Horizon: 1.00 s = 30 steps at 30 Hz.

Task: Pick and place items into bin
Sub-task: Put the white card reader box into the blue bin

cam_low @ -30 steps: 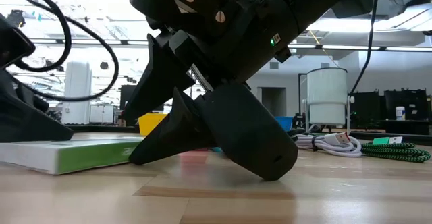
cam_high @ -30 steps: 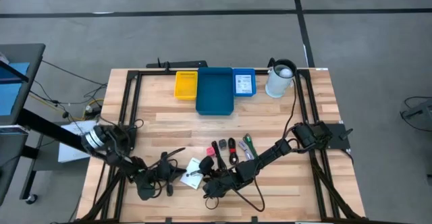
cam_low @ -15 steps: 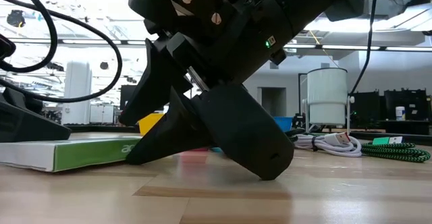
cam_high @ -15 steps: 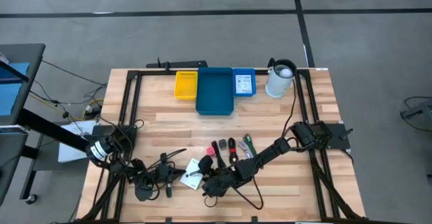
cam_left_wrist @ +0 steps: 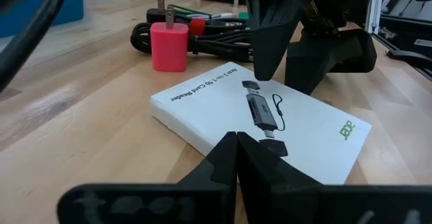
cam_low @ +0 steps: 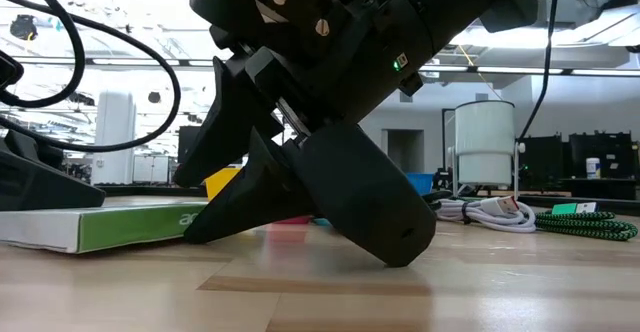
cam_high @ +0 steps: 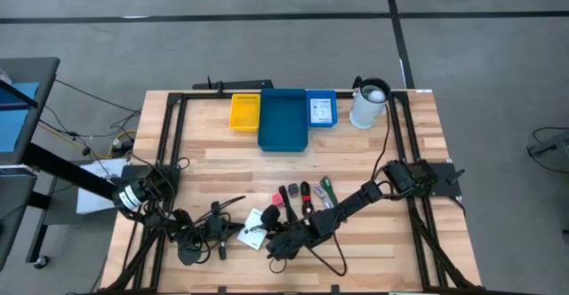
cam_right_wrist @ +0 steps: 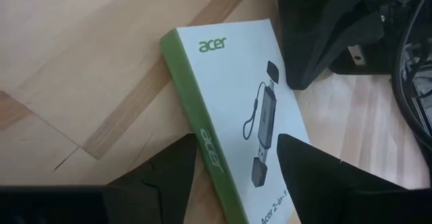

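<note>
Even overhead light, table [cam_high: 293, 166] bright, shadows soft and short. Low view is backlit – ceiling strip lights glare behind the right gripper [cam_low: 300, 202], which reads as a near-black silhouette. Left wrist view – near fingers [cam_left_wrist: 236, 166] out of focus.

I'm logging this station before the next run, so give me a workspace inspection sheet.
Surface: wooden table, no spills seen.
Job's things: white packet flat near the front edge; pink cube and black cables beyond it; blue bin at the back.
Clutter: white jug.
Grippers: right gripper open, straddling the packet's edge; left gripper shut, at the packet's opposite edge.
Cables: arm cable loops.
Surroundings: side desk at left, lab equipment behind.
</note>
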### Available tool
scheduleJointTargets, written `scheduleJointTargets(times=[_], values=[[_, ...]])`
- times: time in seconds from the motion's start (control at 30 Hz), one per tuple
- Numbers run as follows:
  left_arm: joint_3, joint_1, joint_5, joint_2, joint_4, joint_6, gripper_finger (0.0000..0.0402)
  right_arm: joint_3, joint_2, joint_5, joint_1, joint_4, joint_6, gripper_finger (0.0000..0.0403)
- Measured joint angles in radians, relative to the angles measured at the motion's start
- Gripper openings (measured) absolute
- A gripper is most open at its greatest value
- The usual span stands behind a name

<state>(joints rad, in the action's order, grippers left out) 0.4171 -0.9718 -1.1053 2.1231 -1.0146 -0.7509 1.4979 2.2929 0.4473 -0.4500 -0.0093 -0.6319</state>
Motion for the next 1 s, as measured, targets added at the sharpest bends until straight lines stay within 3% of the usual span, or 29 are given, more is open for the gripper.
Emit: scheduleJointTargets(times=[1.0], values=[[0.022, 0.002, -0.016, -0.001, 0.042, -0.019, 0.0, 0.001, 0.002, 0.08, -0.002, 0.066, -0.195, 0.0191]])
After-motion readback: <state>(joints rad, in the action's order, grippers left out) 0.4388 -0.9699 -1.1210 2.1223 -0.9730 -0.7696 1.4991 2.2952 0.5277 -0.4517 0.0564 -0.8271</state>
